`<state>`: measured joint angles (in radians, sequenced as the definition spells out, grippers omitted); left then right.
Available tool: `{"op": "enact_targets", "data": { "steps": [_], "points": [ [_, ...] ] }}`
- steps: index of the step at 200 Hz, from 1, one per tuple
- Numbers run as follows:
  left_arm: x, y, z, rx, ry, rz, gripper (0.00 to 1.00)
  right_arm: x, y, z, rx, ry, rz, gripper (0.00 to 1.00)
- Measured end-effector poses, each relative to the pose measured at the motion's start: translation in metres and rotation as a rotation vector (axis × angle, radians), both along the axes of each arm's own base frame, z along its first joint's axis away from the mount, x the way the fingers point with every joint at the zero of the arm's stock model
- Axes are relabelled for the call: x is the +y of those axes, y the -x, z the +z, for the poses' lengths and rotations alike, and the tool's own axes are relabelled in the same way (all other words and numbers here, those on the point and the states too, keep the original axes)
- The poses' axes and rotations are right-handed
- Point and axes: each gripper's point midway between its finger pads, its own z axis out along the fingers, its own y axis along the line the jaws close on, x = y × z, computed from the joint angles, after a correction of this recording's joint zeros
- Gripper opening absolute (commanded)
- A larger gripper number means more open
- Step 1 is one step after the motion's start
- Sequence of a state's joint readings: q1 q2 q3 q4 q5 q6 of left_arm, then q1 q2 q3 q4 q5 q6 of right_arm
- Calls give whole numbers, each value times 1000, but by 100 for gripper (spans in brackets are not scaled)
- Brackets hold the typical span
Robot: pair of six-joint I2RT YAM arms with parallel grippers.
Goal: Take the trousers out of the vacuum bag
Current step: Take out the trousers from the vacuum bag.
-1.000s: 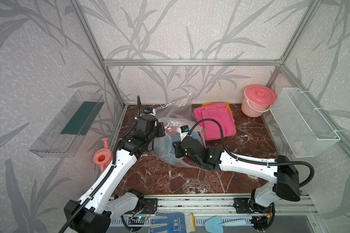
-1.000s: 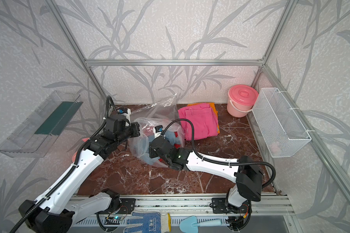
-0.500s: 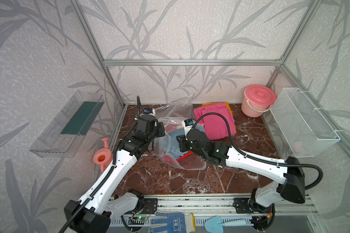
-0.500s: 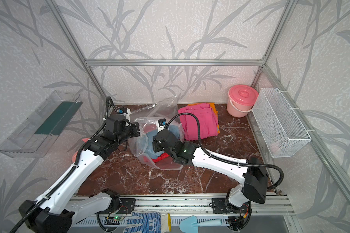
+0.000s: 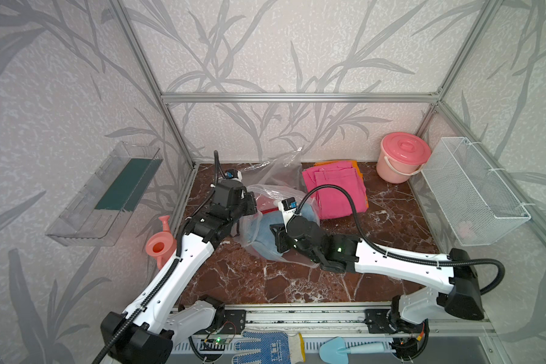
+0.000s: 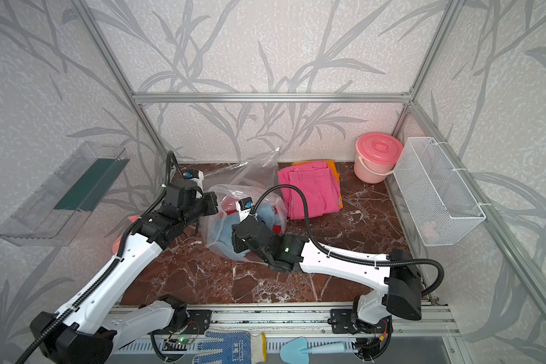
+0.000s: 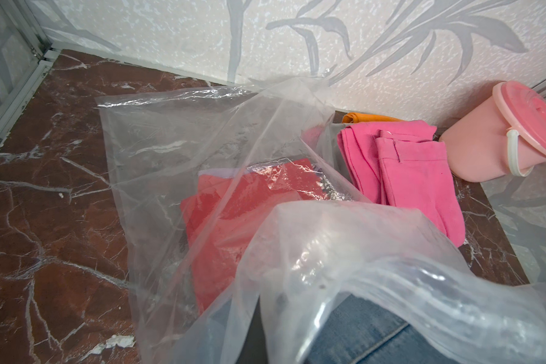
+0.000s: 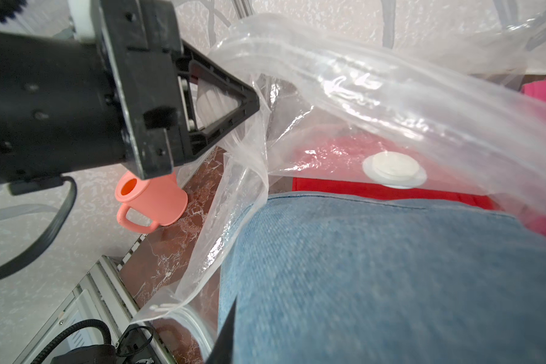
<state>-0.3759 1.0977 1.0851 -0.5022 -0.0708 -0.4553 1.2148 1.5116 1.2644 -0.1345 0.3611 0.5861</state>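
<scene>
Red-brown marble tabletop [image 5: 265,277] lay under everything, boxed in by leaf-patterned walls. Your left gripper [image 8: 254,102] had its jaws pinched fully together on the open lip of the vacuum bag [image 8: 391,94], holding that plastic up off the surface. Your right gripper [image 5: 277,237] was reached into the bag's mouth. Only one dark finger edge showed in the wrist view, tight against the denim trousers [image 8: 375,268], so the jaws looked narrow and, by my reading, closed on a fold of that denim.

Outward from there, the denim lay at the mouth, part under plastic and part bare. The red trousers [image 7: 230,214] sat deeper inside, beneath the white valve disc [image 8: 393,170]. Already out, just beside the bag, the hot pink trousers [image 5: 334,189] lay folded on the orange trousers [image 5: 356,164]. I couldn't tell where any grey or lilac pair was.

You were on the denim extraction, roughly midway through the task. The next move called for drawing the right arm back toward bare marble while the left held the lip raised, so the bag didn't drag along with the cloth.
</scene>
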Motion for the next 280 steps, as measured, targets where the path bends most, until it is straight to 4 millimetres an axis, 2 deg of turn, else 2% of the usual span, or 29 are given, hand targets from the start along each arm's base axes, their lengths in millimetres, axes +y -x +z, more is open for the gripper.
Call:
{"op": "enact_targets", "data": {
  "steps": [23, 54, 77, 106, 157, 177, 218, 245, 259, 280],
  "points": [
    [2, 0, -1, 1, -5, 9, 0, 2, 2, 11, -12, 14, 17, 1],
    [5, -1, -2, -4, -12, 24, 0, 2, 3, 44, -59, 21, 41, 1],
    [6, 0, -7, 4, -13, 34, 0, -3, 4, 62, -92, 24, 54, 1],
    [7, 0, -11, 11, -12, 39, 0, -14, 9, 78, -123, 32, 68, 1],
    [0, -2, -5, -10, 22, 23, 0, -37, 17, 98, -148, 29, 72, 1],
    [3, -2, -11, 2, 15, 35, 0, -44, 20, 110, -167, 11, 74, 1],
    [5, -4, -19, 20, 6, 50, 0, -54, 23, 158, -254, -20, 85, 1],
    [5, -6, -26, 42, -4, 56, 0, -64, 22, 201, -321, -81, 75, 1],
    [6, -5, -28, 51, -7, 57, 0, -77, 16, 223, -346, -125, 52, 1],
    [7, -4, -30, 58, -12, 60, 0, -110, -8, 246, -366, -170, -33, 1]
  ]
}}
